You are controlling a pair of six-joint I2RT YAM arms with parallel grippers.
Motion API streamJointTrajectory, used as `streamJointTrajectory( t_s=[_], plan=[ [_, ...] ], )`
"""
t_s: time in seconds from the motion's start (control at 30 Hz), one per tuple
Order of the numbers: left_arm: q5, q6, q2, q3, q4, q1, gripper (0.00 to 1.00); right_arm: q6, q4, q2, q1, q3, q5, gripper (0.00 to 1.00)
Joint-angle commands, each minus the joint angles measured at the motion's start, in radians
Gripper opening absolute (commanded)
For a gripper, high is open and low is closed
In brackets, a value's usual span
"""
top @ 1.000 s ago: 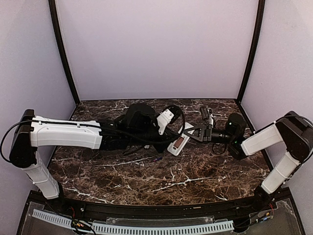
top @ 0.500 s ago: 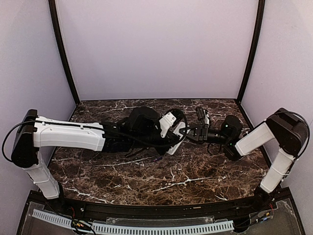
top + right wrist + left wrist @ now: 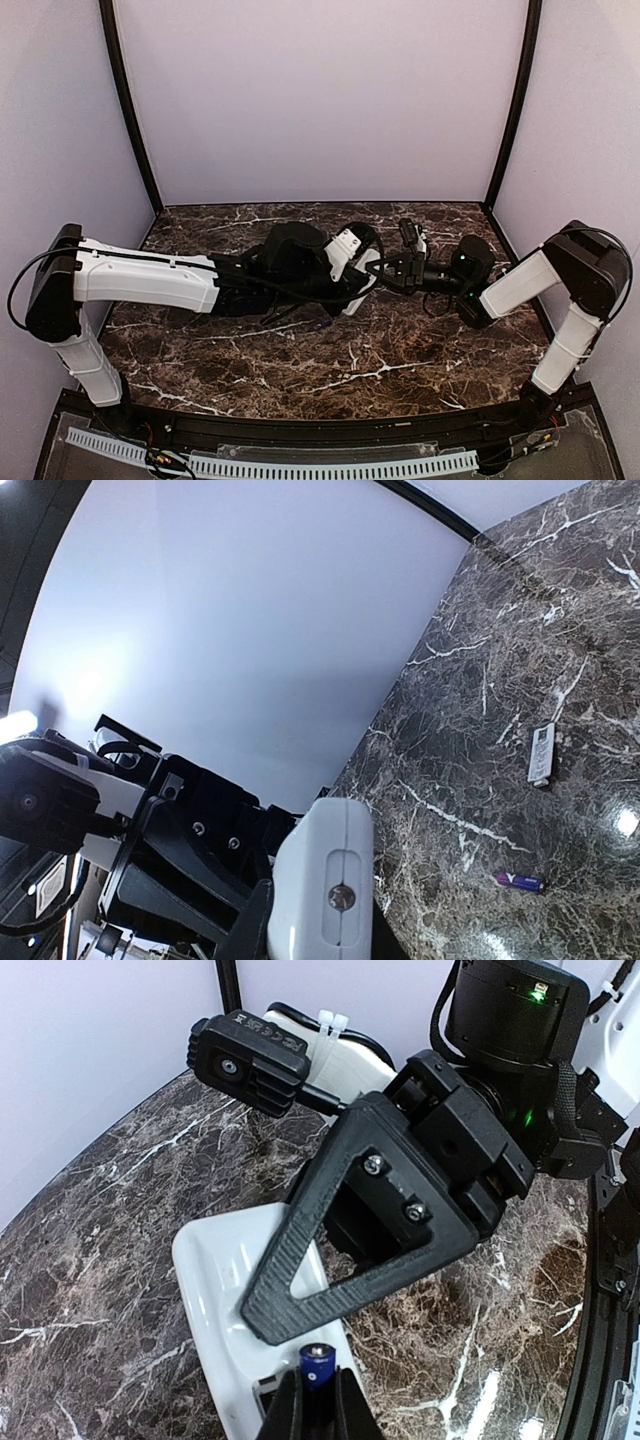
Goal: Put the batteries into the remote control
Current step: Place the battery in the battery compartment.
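The right gripper is clamped on one end of the remote control and holds it raised off the desk, apparently to keep the recessed bay steady and facing the other arm. The left gripper is pinched tight on a battery, poised right at the remote control's bay end, seemingly to press it in. A second battery and a small white piece, likely the bay cover, lie on the desk well apart from the remote control.
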Motion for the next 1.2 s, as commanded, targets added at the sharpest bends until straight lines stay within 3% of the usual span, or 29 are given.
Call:
streamJointTrajectory(
  t_s=[0.0, 0.37, 1.17],
  plan=[
    [-0.013, 0.005, -0.011, -0.023, 0.035, -0.004, 0.00, 0.019, 0.201, 0.002, 0.015, 0.017, 0.006, 0.00],
    [-0.026, -0.041, -0.030, -0.065, 0.037, -0.002, 0.03, 0.031, 0.242, -0.012, 0.016, 0.024, 0.018, 0.00],
    [-0.065, -0.022, -0.094, -0.044, -0.035, 0.004, 0.37, -0.009, 0.197, -0.029, 0.014, 0.014, 0.004, 0.00]
  ],
)
